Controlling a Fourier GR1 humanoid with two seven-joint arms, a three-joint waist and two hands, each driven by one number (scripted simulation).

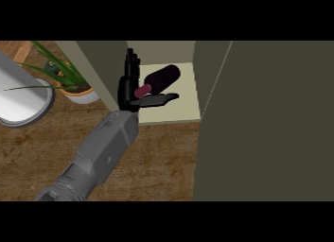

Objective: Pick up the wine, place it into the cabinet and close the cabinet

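Head view: the wine (161, 78) lies tilted on the pale shelf (185, 101) inside the cabinet (281, 118), near its left wall. One hand (132, 82) is at the opening, fingers straight, thumb out under the bottle, gripping nothing. Left of the cabinet: a plant (68, 78), a white cylinder (15, 94), brown counter (50, 142).

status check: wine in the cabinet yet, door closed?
Done: the wine bottle is inside the cabinet, lying on its pale shelf. In hand: the hand is beside the bottle with straight fingers and the thumb under it, not curled round it; which arm it is isn't clear from this view. Left: pull the hand out and shut the open cabinet door.
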